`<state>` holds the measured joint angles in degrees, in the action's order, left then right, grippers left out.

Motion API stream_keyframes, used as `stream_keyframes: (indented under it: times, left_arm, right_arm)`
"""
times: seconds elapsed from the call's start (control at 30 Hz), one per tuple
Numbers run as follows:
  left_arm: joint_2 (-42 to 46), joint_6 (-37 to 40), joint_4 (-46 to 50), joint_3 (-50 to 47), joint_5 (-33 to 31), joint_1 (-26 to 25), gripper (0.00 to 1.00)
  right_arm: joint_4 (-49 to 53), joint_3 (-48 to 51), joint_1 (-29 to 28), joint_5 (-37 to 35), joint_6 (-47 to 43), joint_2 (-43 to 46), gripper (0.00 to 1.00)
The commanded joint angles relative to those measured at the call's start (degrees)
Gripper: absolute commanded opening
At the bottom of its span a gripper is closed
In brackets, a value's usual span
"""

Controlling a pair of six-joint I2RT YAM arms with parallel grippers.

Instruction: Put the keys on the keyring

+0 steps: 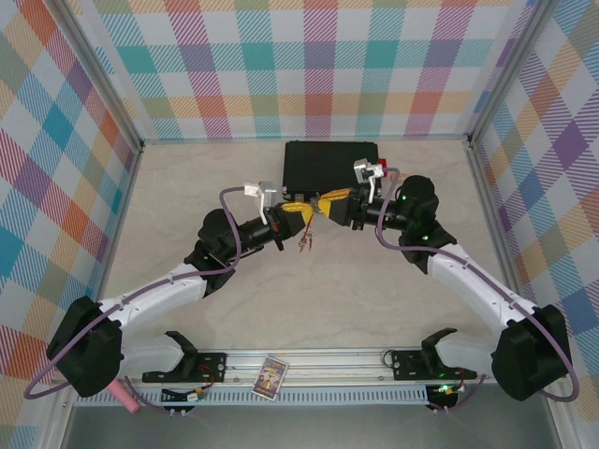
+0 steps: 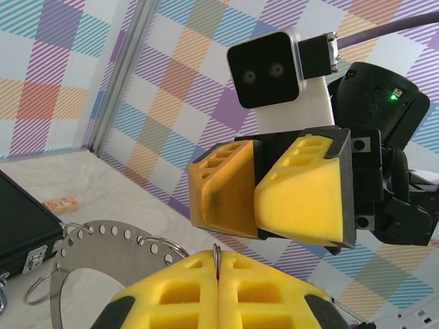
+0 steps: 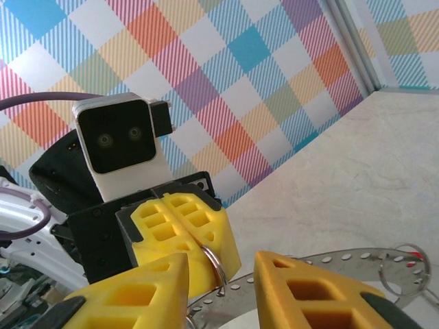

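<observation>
**Keyring pinched in the left gripper, right gripper facing it**

Nearest, a small printed card (image 1: 271, 377) lies on the rail at the bottom centre of the top view. Above it, at mid-frame, the 2 grippers meet tip to tip. The left gripper (image 2: 218, 277) has its 2 yellow fingers pressed together on the keyring (image 2: 217, 252). Its thin wire sticks up from the seam, and most of the loop is hidden between the pads. The right gripper (image 3: 223, 274) faces it with its fingers parted and nothing seen between them. Just below the tips in the top view hang small reddish pieces (image 1: 304, 241), too small to tell what they are. A perforated metal disc (image 2: 116, 240) crosses the lower left of the left wrist view, cut off by the fingers. Farthest, at upper centre of the top view, the black case (image 1: 328, 164) lies shut, so its contents are hidden
</observation>
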<state>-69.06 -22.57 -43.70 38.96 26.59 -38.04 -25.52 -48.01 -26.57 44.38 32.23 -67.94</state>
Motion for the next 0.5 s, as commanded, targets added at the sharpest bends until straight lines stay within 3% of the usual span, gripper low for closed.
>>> stream_keyframes:
  times: [0.0, 0.47]
  left_arm:
    - [-0.07, -0.71, -4.55, 2.07, 1.54, 0.42, 0.00]
    - [0.25, -0.90, -4.64, 2.22, 1.93, 0.56, 0.00]
  right_arm:
    - [-4.31, 0.02, 0.54, 3.49, 1.98, -1.09, 0.29]
    - [-9.06, 0.89, 0.55, 7.52, 5.34, -4.30, 0.27]
